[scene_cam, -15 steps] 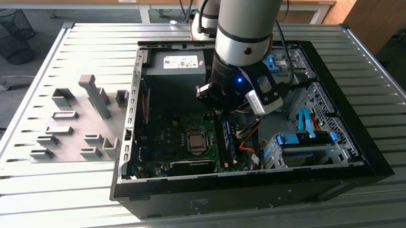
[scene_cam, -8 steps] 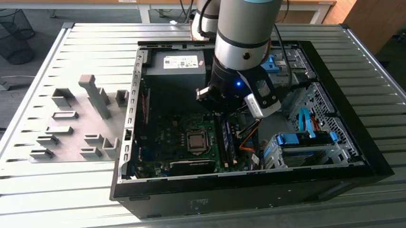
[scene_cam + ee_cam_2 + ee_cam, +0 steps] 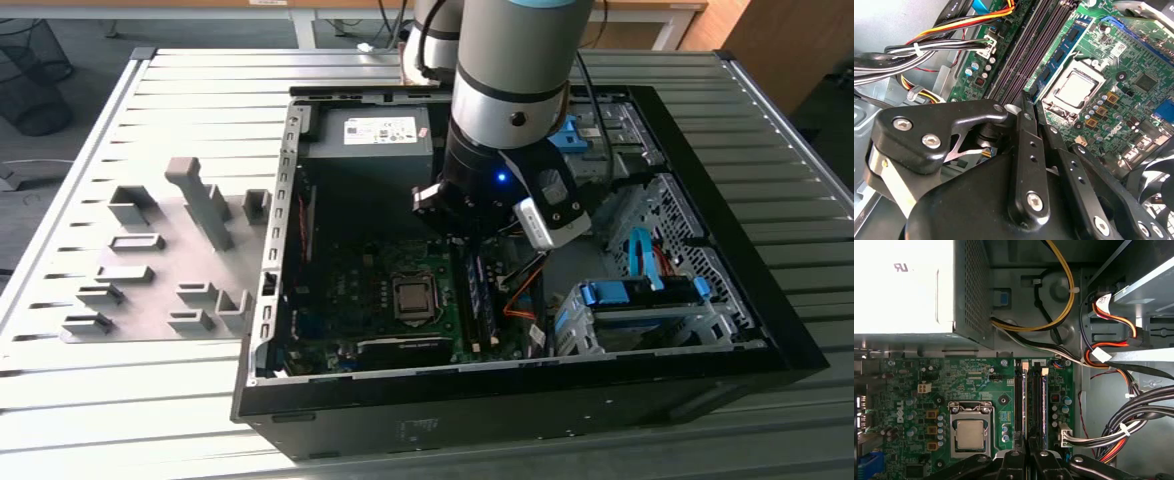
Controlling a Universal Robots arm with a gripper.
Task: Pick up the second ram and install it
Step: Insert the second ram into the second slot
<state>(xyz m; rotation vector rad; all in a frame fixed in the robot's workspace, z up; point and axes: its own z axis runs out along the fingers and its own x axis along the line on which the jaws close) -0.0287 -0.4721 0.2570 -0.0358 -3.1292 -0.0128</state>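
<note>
On the exterior view's left, a grey holder [image 3: 160,265] with upright blocks lies on the slatted table [image 3: 80,400]. Just beside it on the right stands the open case [image 3: 787,340], holding the power supply [image 3: 374,150] at the far end, the motherboard [image 3: 367,300] with its bare CPU [image 3: 414,296], and blue-clipped drive bays [image 3: 641,300] on the exterior view's right. The arm [image 3: 514,90] reaches down into the case over the memory slots. In both wrist views the gripper [image 3: 1028,452] sits directly above the slots [image 3: 1031,400] beside the CPU [image 3: 970,434], its fingers [image 3: 1026,150] drawn close together. One ram [image 3: 1061,50] with black chips sits seated in a slot [image 3: 1029,55]; whether the second ram is between the jaws or already seated cannot be told. Bundled cables [image 3: 1124,425] run alongside the board.
</note>
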